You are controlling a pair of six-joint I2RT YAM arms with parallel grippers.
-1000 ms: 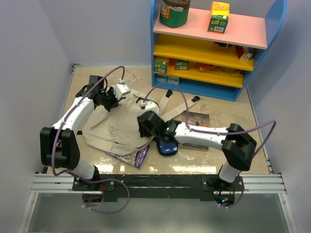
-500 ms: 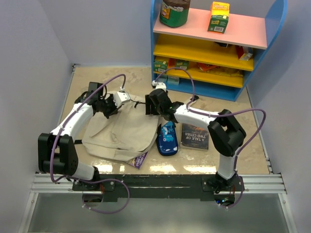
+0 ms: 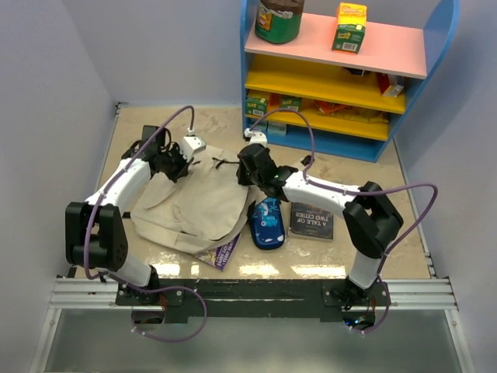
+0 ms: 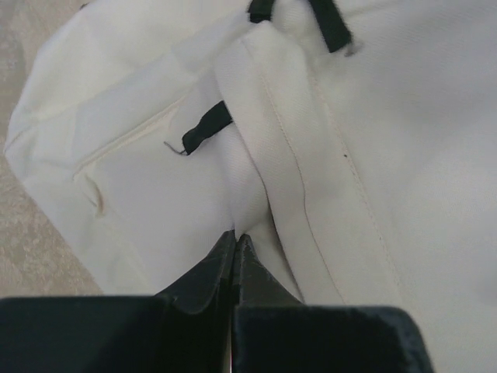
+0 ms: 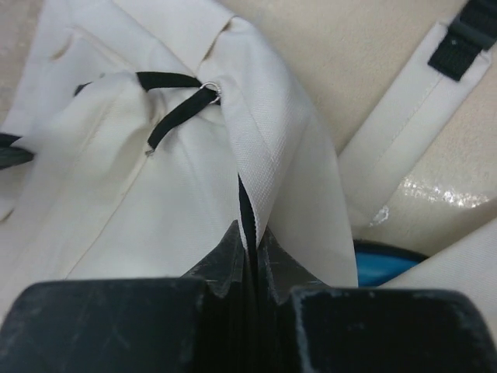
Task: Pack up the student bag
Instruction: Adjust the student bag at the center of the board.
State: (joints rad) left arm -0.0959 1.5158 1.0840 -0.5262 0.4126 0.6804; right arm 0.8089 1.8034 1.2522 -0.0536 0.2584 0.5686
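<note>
Top external view: the student bag (image 3: 194, 206) lies slumped on the left half of the surface (image 3: 380, 175), reaching toward its near edge. My left tool (image 3: 175, 165) and right tool (image 3: 245, 167) are each closed on the bag's far rim, pinching canvas. The bag looks soft, light and floppy, so I judge it will sag wherever it is unsupported. The stitched hem of the opening is the firmest place to hold. This view shows the blue pencil case (image 3: 268, 221) and a book (image 3: 312, 219) just beside the bag. The wrist views alone show the pinches: the left a canvas fold, the right the hem with its dark lining.
</note>
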